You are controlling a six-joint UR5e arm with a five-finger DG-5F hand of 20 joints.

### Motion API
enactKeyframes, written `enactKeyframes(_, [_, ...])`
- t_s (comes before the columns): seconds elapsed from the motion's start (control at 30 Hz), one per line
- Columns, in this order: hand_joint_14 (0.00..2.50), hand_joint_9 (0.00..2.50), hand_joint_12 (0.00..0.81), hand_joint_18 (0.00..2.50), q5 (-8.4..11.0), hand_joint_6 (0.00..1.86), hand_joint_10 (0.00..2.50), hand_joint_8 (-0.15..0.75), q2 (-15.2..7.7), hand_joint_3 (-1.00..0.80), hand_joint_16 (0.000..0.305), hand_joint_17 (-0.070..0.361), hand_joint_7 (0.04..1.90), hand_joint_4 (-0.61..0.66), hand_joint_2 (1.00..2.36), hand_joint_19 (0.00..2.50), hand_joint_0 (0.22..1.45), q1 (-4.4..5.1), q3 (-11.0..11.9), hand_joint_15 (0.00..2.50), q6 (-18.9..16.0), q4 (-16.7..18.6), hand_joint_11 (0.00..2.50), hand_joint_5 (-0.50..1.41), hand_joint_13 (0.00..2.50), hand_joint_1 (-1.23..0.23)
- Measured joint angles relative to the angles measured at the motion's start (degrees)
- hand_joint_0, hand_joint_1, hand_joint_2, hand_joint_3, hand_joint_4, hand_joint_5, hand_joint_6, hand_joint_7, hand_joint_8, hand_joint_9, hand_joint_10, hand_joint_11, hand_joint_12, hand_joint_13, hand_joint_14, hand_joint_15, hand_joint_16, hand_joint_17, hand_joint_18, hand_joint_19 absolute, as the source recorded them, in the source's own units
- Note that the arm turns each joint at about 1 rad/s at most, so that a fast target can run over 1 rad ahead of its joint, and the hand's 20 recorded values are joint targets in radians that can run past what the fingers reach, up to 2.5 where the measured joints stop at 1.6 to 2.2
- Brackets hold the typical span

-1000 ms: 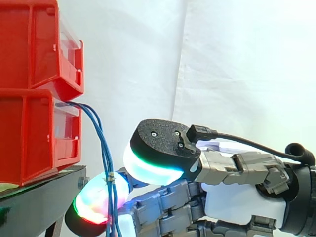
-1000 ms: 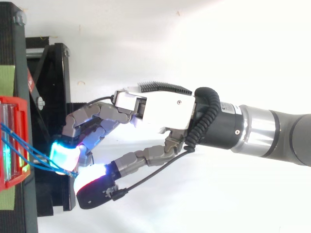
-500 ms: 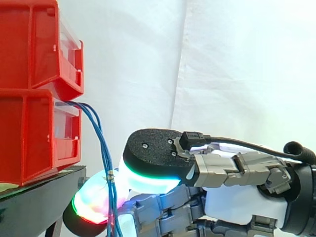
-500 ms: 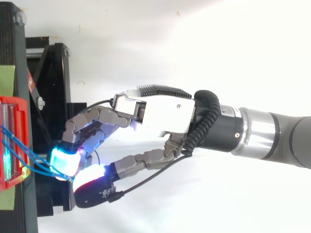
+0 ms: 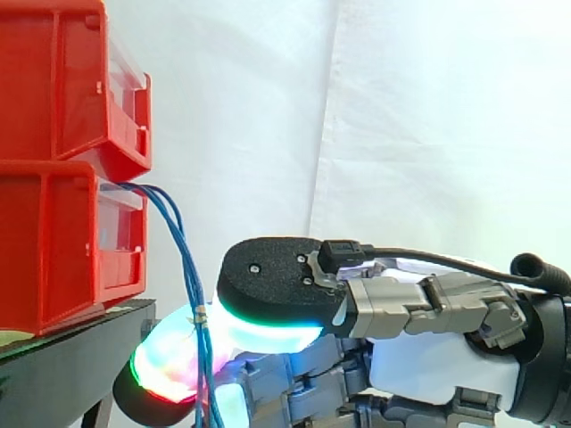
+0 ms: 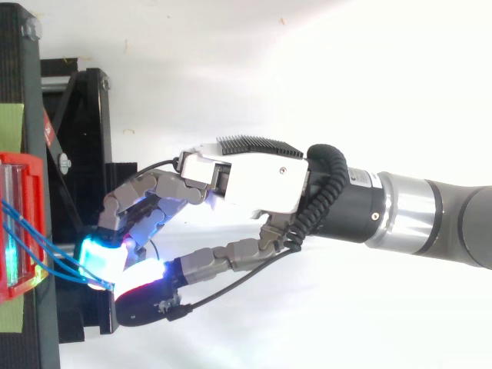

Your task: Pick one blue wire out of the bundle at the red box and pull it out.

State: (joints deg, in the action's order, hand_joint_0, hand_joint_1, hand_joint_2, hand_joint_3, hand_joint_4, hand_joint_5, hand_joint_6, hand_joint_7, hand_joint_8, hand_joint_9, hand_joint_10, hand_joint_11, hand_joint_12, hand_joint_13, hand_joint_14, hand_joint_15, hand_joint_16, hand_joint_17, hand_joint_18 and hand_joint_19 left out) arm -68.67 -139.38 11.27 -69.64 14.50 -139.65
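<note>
A bundle of thin blue wires (image 5: 183, 259) leaves the lower red bin (image 5: 53, 250) and hangs down in front of the stand. A small pale tie (image 5: 201, 316) binds them low down. In the top view the wires (image 6: 38, 250) run from the bin (image 6: 15, 169) to the hand's fingertips. The hand (image 6: 254, 177) comes in from the right, fingers curled. Its glowing finger pad (image 5: 165, 366) sits behind the wires and the thumb pad (image 5: 268, 316) presses in from the other side. I cannot tell how many wires, if any, are caught.
A second red bin (image 5: 53, 80) is stacked on the lower one. Both rest on a black stand (image 5: 62, 366), whose frame (image 6: 84, 115) lies close to the left of the fingers. A white curtain (image 5: 401, 134) hangs behind.
The thumb has swung down and left toward the finger pad, narrowing the gap to the wires. The hand has edged slightly toward the bin.
</note>
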Motion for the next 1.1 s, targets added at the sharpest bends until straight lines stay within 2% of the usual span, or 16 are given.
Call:
enactKeyframes(0.2, [0.02, 0.9, 0.437, 0.68, -0.05, 0.93, 0.01, 0.36, 0.02, -0.5, 0.054, 0.122, 0.79, 0.23, 1.0, 0.51, 0.53, 0.0, 0.02, 0.57, -0.08, 0.0, 0.76, -0.2, 0.88, -0.74])
enactKeyframes(0.37, [0.02, 0.95, 0.433, 0.71, 0.01, 0.94, 0.01, 0.361, 0.01, -0.5, 0.053, 0.119, 0.84, 0.23, 1.0, 0.5, 0.56, 0.01, 0.03, 0.57, -0.08, 0.05, 0.79, -0.18, 0.9, -0.77])
enactKeyframes(0.5, [0.02, 1.0, 0.429, 0.74, 0.01, 0.95, 0.01, 0.36, 0.03, -0.42, 0.05, 0.113, 0.86, 0.21, 1.01, 0.5, 0.61, 0.03, 0.03, 0.57, -0.08, 0.06, 0.85, -0.17, 0.92, -0.78])
enactKeyframes(0.73, [0.02, 1.01, 0.424, 0.79, 0.14, 0.96, 0.01, 0.361, 0.05, -0.28, 0.05, 0.113, 0.98, 0.1, 1.02, 0.49, 0.66, 0.06, 0.11, 0.58, -0.09, 0.06, 0.86, -0.17, 0.94, -0.81])
enactKeyframes(1.0, [0.02, 1.0, 0.421, 0.81, 0.01, 0.97, 0.01, 0.357, 0.07, -0.28, 0.05, 0.113, 0.94, 0.1, 1.02, 0.51, 0.66, 0.1, 0.23, 0.59, -0.53, -0.02, 0.85, -0.17, 0.95, -0.81])
enactKeyframes(1.1, [0.02, 1.0, 0.422, 0.81, 0.02, 0.97, 0.01, 0.361, 0.05, -0.26, 0.05, 0.112, 0.98, 0.07, 1.02, 0.51, 0.66, 0.14, 0.56, 0.58, -0.59, -0.09, 0.86, -0.17, 0.95, -0.81])
